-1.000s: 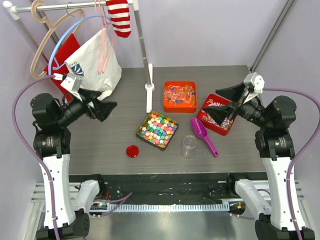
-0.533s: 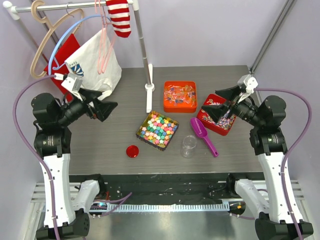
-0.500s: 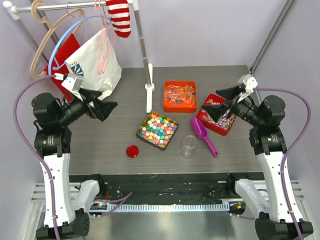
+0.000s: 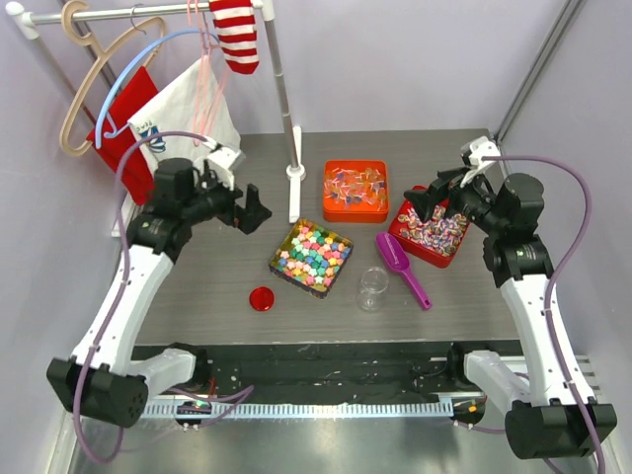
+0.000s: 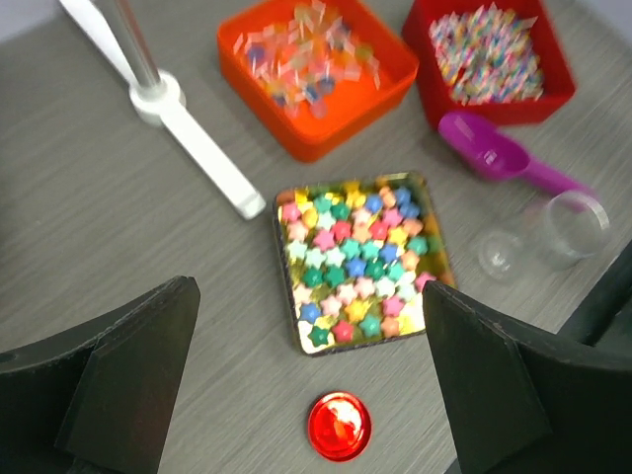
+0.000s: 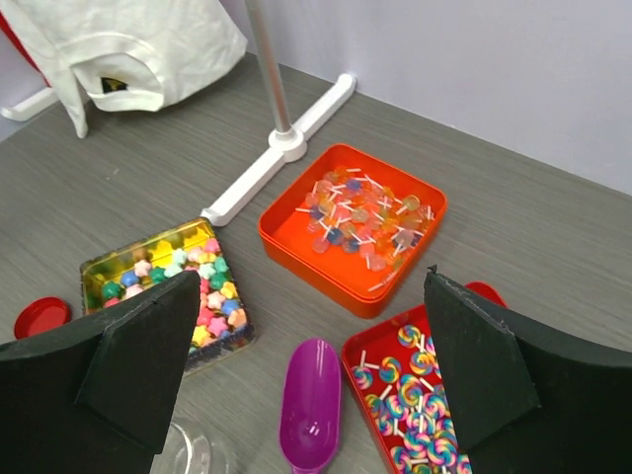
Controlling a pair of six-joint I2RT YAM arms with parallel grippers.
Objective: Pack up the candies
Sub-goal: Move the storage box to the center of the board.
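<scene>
The candies [image 4: 311,255] are small star-shaped sweets in mixed pastel colours, lying in a square gold tin at mid-table. They also show in the left wrist view, candies [image 5: 360,262], and in the right wrist view, candies [image 6: 178,276]. A clear cup [image 4: 373,288] stands upright next to a purple scoop [image 4: 402,267]. My left gripper [image 4: 259,210] hovers open to the left of the gold tin, holding nothing. My right gripper [image 4: 423,197] hangs open above the red tin's far end, also holding nothing.
An orange tin [image 4: 355,191] of wrapped sweets stands behind the gold tin. A red tin [image 4: 430,229] of swirl lollipops stands at the right. A small red lid [image 4: 261,298] lies near the front. A white rack post and foot [image 4: 293,183] rises at the back, with hung clothes [image 4: 188,118] at the far left.
My left arm has swung in from the left edge toward the gold tin. My right arm has moved toward the back over the red tin. Both grippers stayed open.
</scene>
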